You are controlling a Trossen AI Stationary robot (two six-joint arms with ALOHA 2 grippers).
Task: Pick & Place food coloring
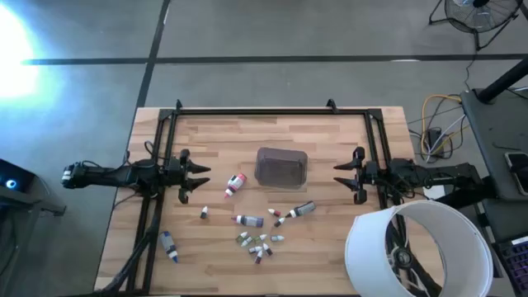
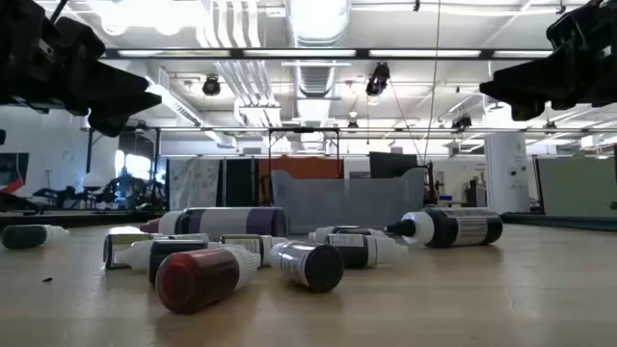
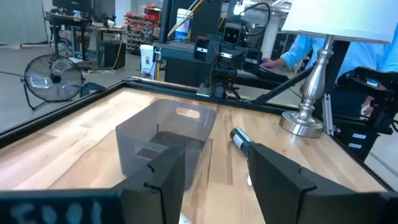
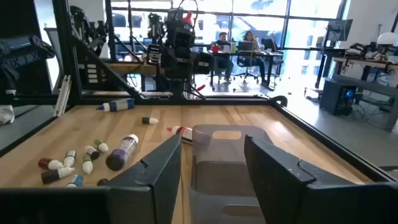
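At the desk's (image 1: 330, 256) left edge the left claw (image 1: 198, 180) hovers released, gripping nothing. Right of it the food coloring bottles (image 1: 257, 239) lie scattered across the near half of the wood, one blue-capped bottle (image 1: 169, 245) far left, with the grey tub (image 1: 281, 167) beyond them at centre. Farther right, the right claw (image 1: 342, 175) hangs released too, and a white lampshade (image 1: 417, 252) covers the near right corner.

Food coloring bottles (image 1: 258, 241) lie scattered on their sides — a red-capped one (image 1: 235, 185) farthest back
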